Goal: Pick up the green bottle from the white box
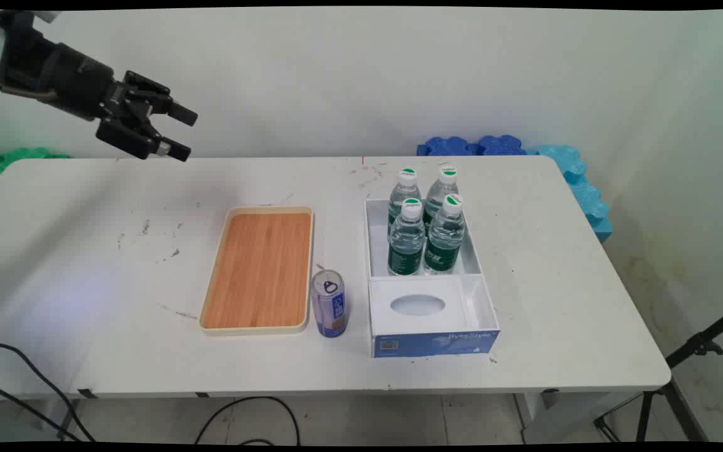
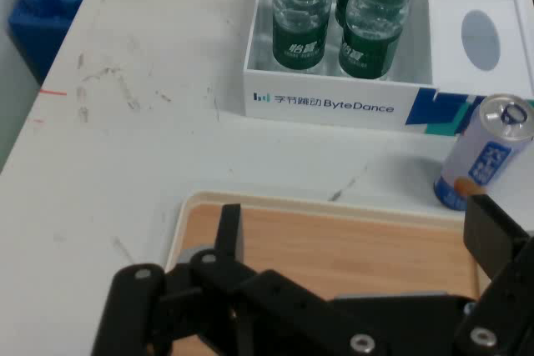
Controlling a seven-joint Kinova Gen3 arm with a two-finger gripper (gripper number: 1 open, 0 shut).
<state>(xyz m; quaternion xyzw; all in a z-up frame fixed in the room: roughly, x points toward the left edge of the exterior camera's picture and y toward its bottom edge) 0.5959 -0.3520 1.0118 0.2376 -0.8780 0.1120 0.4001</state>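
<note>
A white table (image 1: 524, 301) fills the main view, with a pale wall behind it. Near its centre lies a shallow cream-rimmed tray (image 1: 261, 270) with a wood-grain floor, nothing on it. Just beside the tray's corner, at about 4 o'clock from it, stands a small upright can (image 1: 329, 303), purple-blue with a silver pull-tab top. At 3 o'clock from the can sits a white and blue box (image 1: 430, 276) with two compartments. The far compartment holds four clear water bottles (image 1: 424, 226), green-labelled with white and green caps, packed upright two by two. The near compartment holds a white insert (image 1: 417, 306) with an oval opening. Blue foam pieces (image 1: 512, 147) lie behind the table at 1 o'clock, green ones (image 1: 4, 160) at 9 o'clock.

The black gripper (image 1: 182, 133) hangs high at 10 o'clock, well apart from everything on the table. Its two fingers stand spread wide and hold nothing. In the hand view, the tray lies directly under the gripper (image 2: 359, 239), the can and box beyond.
</note>
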